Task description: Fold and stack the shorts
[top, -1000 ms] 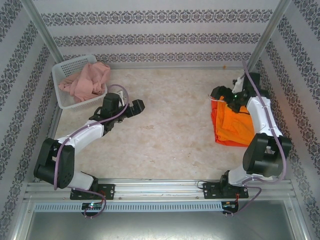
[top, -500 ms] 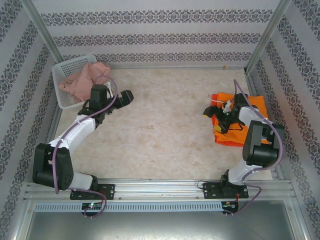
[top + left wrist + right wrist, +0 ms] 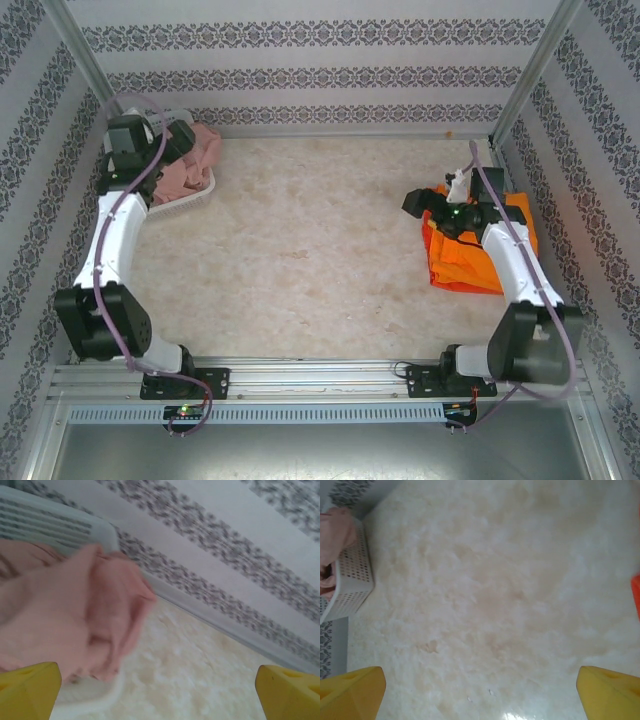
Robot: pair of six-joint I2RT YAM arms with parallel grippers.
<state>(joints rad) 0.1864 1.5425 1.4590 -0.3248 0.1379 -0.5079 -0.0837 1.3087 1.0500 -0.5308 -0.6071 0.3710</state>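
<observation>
Spilling over the right rim of the white mesh basket [image 3: 185, 198] in the upper left of the top view, the dusty pink shorts [image 3: 200, 160] lie bunched, with the left gripper [image 3: 180, 135] above them, jaws wide apart. Near the right edge of the table [image 3: 320, 240], the bright orange shorts [image 3: 475, 255] lie on the red-orange shorts [image 3: 432, 245], close to the wall. The right gripper [image 3: 420, 200] sits at that pile's upper left corner, jaws spread with nothing between them. Bare tabletop lies open between basket and pile.
</observation>
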